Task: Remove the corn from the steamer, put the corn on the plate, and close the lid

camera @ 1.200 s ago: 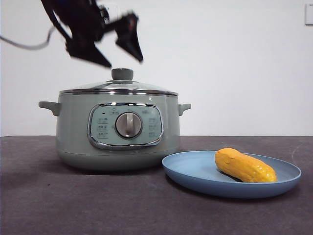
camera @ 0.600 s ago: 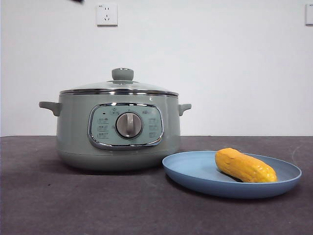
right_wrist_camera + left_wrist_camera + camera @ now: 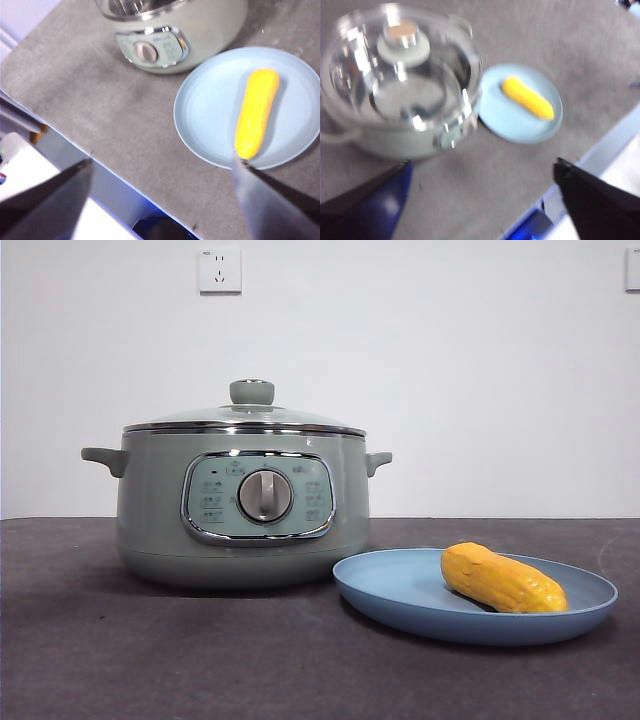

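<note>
The yellow corn (image 3: 503,579) lies on the light-blue plate (image 3: 400,590), to the right of the sage-green steamer (image 3: 150,520). The glass lid (image 3: 245,420) rests shut on the steamer, its green knob (image 3: 251,392) upright. From high above the table, the left wrist view shows the lid (image 3: 402,82), the plate (image 3: 495,115) and the corn (image 3: 527,97); my left gripper (image 3: 480,192) is open and holds nothing. My right gripper (image 3: 162,175) is open too, high over the table's front edge, with the corn (image 3: 257,112), the plate (image 3: 205,110) and the steamer (image 3: 200,25) beyond it. Neither gripper shows in the front view.
A white wall socket (image 3: 220,270) sits on the wall behind the steamer. The dark grey table (image 3: 150,660) stretches in front of the steamer and plate. The table's front edge (image 3: 75,145) runs close under the right gripper.
The arm that hung open above the lid's knob a second ago has risen out of the front view. The steamer, lid, plate and corn have stayed in place.
</note>
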